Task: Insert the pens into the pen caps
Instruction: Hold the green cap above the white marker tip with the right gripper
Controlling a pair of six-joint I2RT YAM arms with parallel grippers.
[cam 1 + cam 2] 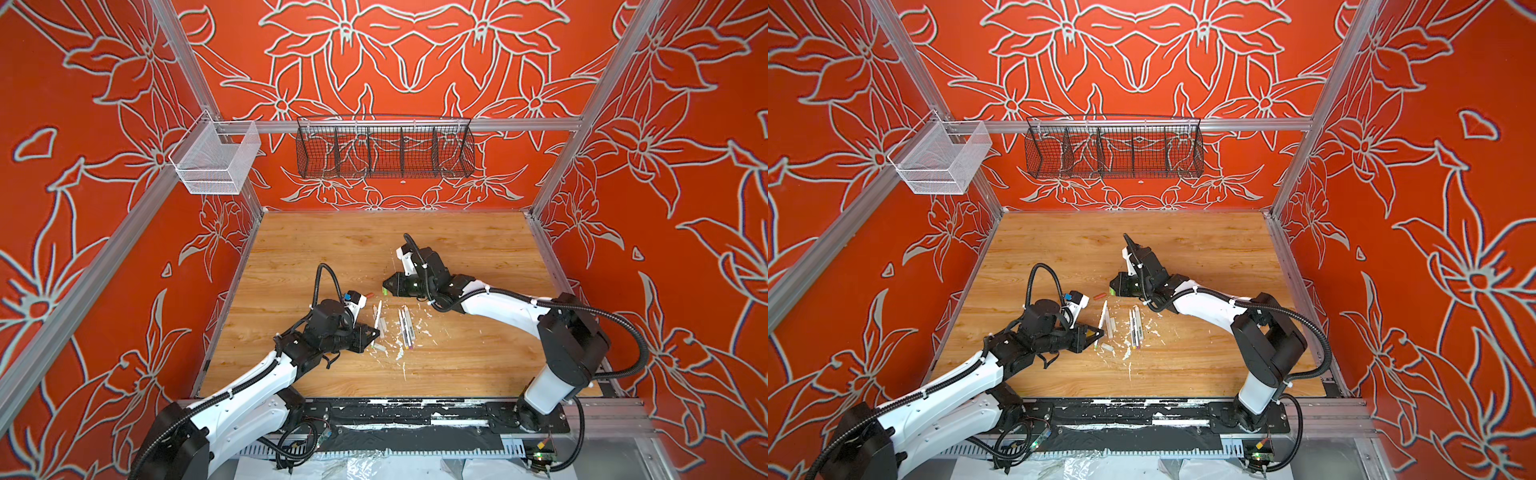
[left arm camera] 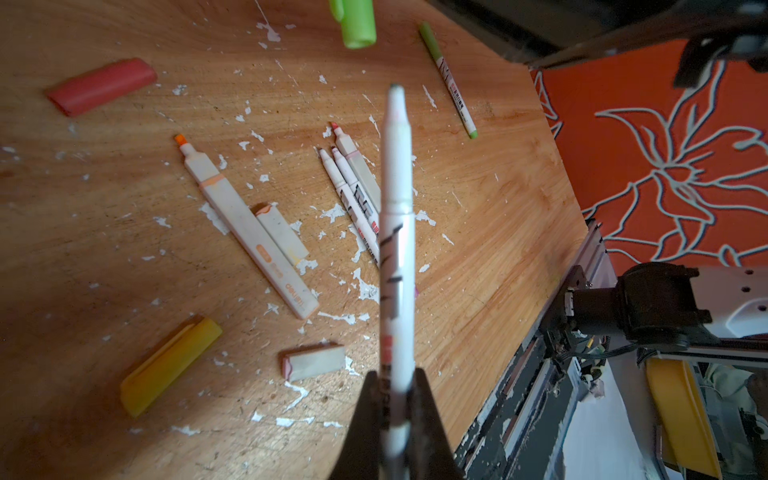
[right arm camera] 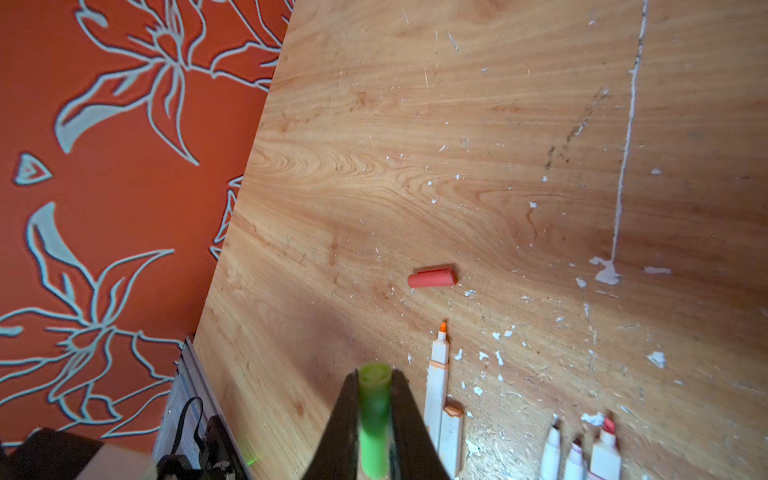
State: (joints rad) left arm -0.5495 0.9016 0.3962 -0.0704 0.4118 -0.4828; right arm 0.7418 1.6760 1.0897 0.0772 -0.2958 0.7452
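A wooden surface [image 1: 457,249] with white flecks [image 2: 368,289] sits inside red flower walls [image 1: 83,208]. The left pincer [image 2: 395,374] is clamped on a white pen [image 2: 397,187]. The right pincer [image 3: 374,376] squeezes a lime green cap [image 3: 374,415], near the pen's tip but apart. Loose pens [image 2: 349,183], a yellow cap [image 2: 170,365] and a red cap [image 3: 432,277] lie on the surface.

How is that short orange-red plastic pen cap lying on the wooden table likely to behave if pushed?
The orange-red plastic pen cap looks rounded, so it may roll sideways, though a ridge-like edge could stop it. Being small plastic, it is probably light and might skid on the smooth wooden table.
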